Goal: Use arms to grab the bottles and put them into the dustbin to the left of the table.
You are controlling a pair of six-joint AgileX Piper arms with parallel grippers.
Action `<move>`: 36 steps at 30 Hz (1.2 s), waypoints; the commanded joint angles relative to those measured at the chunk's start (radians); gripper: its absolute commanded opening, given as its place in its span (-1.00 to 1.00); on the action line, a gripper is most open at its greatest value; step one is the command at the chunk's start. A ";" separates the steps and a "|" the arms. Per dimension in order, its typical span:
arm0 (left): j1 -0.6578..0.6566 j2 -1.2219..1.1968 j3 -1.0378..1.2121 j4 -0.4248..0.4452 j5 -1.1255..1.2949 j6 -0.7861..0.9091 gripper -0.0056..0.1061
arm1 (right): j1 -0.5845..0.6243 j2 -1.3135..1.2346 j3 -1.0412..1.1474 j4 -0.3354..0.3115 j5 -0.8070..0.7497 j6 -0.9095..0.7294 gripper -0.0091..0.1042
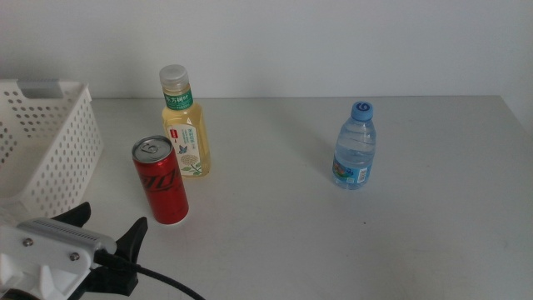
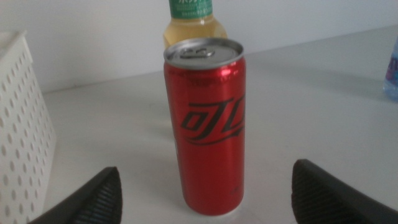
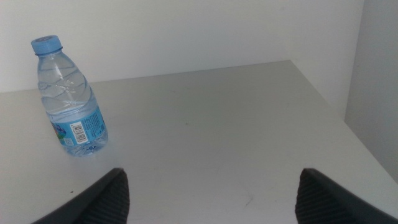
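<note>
Left gripper [image 1: 107, 232] released near red can [image 1: 161, 180], right gripper [image 3: 211, 196] released, bottle [image 3: 70, 98] apart

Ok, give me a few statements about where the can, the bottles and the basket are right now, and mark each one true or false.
1. The red can stands upright on the table. True.
2. The yellow tea bottle lies inside the white basket. False: it stands on the table behind the can.
3. The left end effector is open, facing the can. True.
4. The water bottle has a red cap. False: its cap is blue.
5. The right end effector grips the water bottle. False: it is open, apart from it.
</note>
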 commanded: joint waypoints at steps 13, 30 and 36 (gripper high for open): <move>-0.008 0.075 0.013 0.015 -0.185 -0.080 0.78 | -0.004 -0.022 -0.010 -0.012 -0.073 -0.005 0.82; -0.007 0.231 -0.133 0.045 -0.170 -0.104 0.78 | -0.004 -0.022 -0.010 -0.012 -0.073 -0.005 0.82; -0.007 0.330 -0.206 0.024 -0.173 -0.102 0.78 | -0.004 -0.022 -0.010 -0.012 -0.073 -0.005 0.82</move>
